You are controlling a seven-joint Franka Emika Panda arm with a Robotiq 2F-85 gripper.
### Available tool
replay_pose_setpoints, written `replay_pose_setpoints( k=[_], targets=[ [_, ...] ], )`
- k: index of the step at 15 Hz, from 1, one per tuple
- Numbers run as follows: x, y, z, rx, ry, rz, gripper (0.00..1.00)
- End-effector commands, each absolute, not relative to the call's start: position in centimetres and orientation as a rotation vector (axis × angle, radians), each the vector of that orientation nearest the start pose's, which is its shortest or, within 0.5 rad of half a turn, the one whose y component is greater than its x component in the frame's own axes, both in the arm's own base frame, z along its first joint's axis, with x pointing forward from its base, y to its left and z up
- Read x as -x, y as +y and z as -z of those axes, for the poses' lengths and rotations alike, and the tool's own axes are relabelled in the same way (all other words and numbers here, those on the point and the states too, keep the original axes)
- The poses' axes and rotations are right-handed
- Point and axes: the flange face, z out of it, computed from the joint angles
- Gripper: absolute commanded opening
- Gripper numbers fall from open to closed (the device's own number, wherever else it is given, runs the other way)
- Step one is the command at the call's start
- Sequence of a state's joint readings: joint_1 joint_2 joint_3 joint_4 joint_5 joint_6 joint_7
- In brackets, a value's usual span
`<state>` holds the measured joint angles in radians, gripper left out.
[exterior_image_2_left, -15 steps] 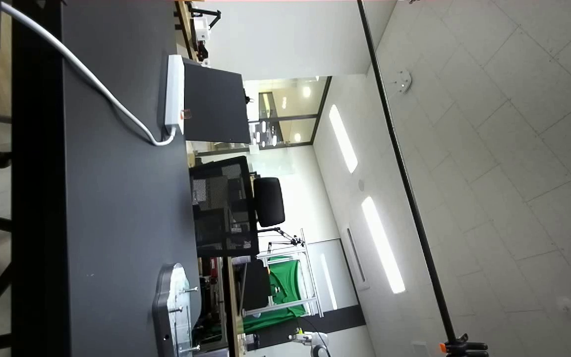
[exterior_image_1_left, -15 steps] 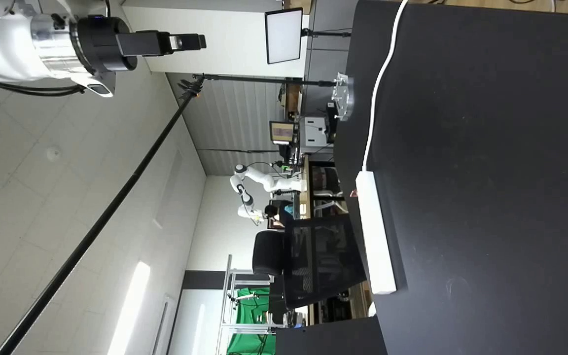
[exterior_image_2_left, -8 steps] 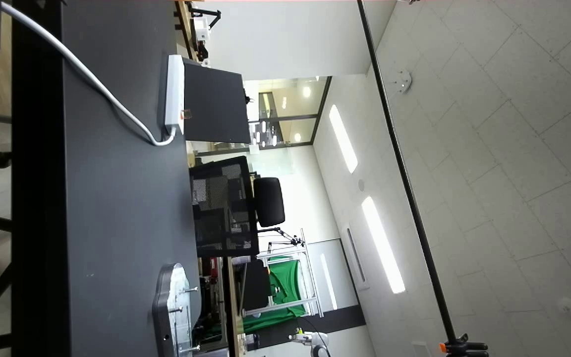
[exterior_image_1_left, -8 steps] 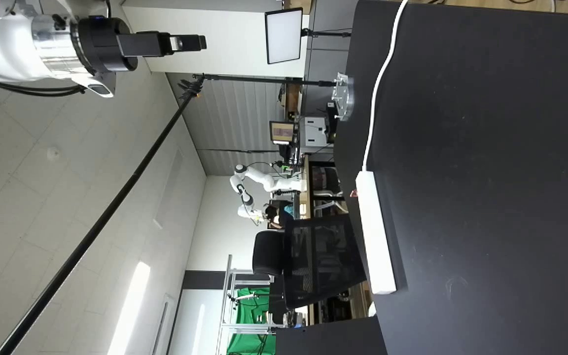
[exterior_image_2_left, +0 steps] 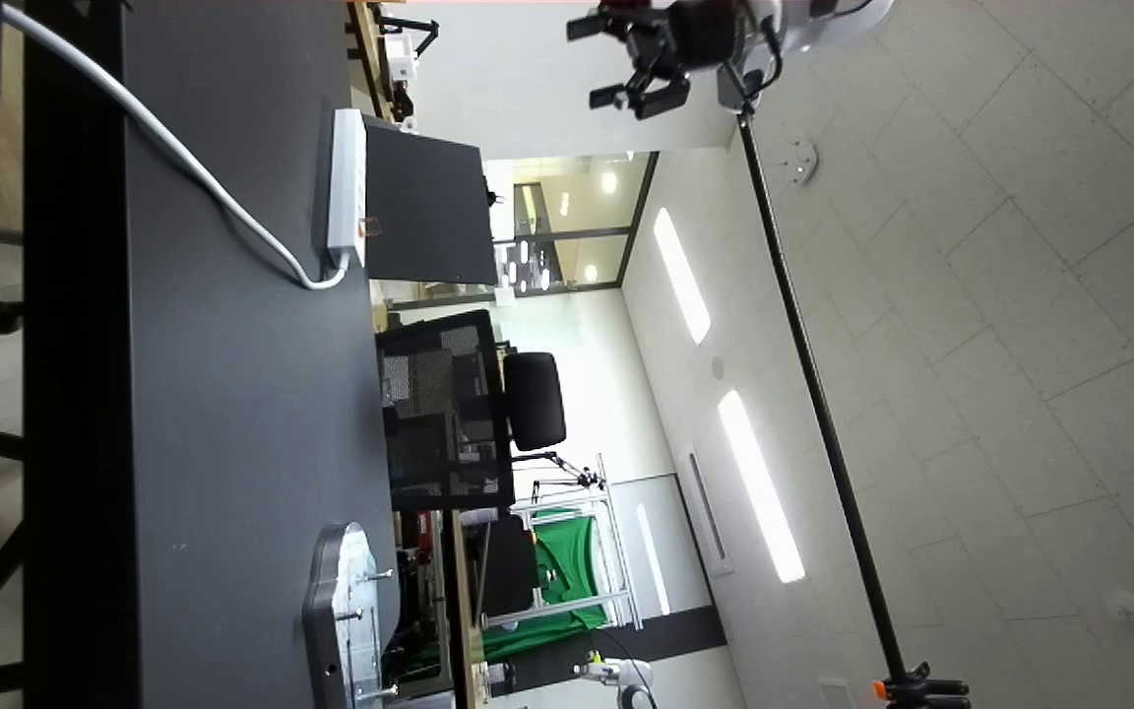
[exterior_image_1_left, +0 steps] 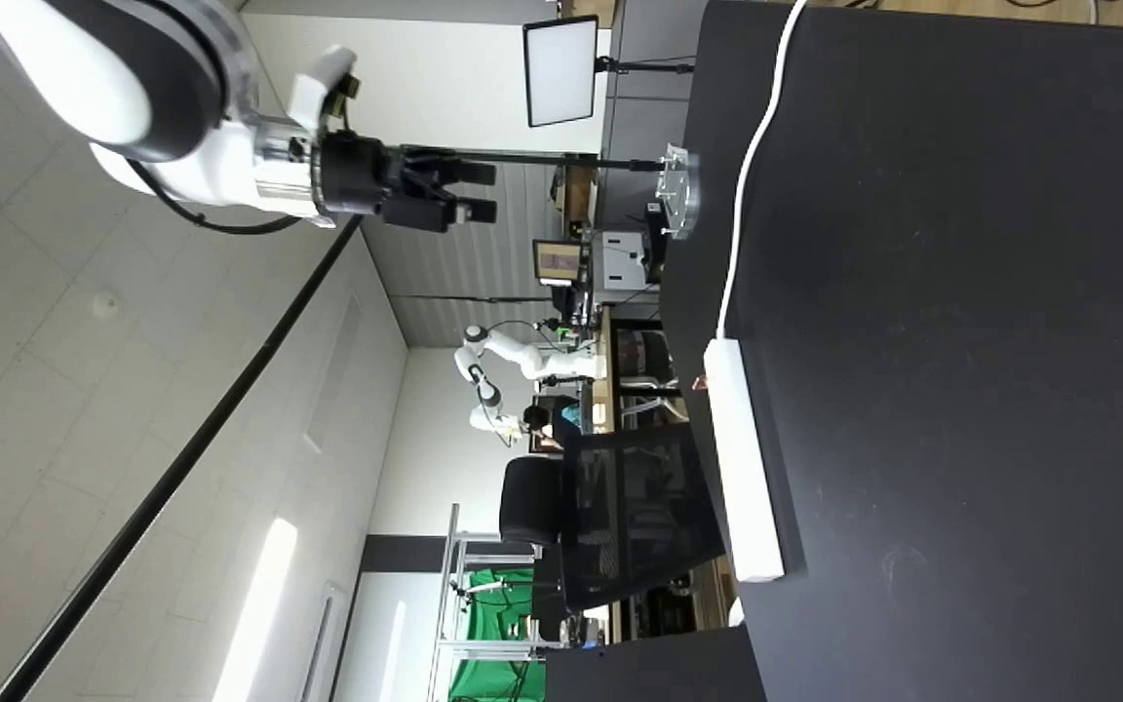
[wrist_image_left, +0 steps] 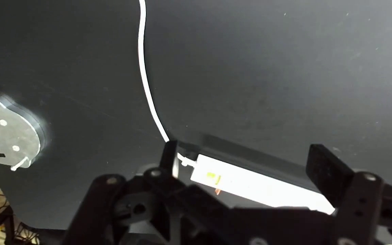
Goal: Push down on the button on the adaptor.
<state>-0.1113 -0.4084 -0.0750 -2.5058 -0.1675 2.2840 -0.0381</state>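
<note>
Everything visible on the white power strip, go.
The power strip is a long, narrow white bar, apparently plastic, lying flat on the black table near an edge. A white cable leaves one end. Near that end the wrist view shows yellow marks on its face and an orange-red bit at a long edge; I can't tell which, if any, is the button. Glare whites out the rest. The gripper is above, not touching.

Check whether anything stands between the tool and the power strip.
Nothing visible does: in both exterior views, only open air separates the tool from the power strip. A small orange piece shows at the strip's edge in the wrist view, not over its yellow marks.
</note>
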Motion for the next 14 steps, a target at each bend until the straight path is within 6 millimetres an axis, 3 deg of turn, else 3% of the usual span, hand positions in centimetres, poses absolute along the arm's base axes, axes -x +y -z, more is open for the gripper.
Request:
replay_pose_setpoints(
  k=[1,4,5,9,10,12,14],
  targets=[
    [-48.1,-11.7,-39.5,3.264,0.280,0.292,0.68],
    [-52.3,-13.8,-35.1,3.257,0.410,0.203,0.46],
    [-53.5,-16.2,-34.2,3.260,0.459,0.168,0.38],
    [-57.8,-20.5,-31.4,3.253,0.477,-0.013,0.12],
    [-55.3,-18.8,-31.7,3.265,0.461,0.076,0.29],
    [-56.9,-20.3,-30.7,3.260,0.471,0.008,0.16],
    [-57.5,-20.5,-30.5,3.260,0.469,-0.002,0.12]
  ],
)
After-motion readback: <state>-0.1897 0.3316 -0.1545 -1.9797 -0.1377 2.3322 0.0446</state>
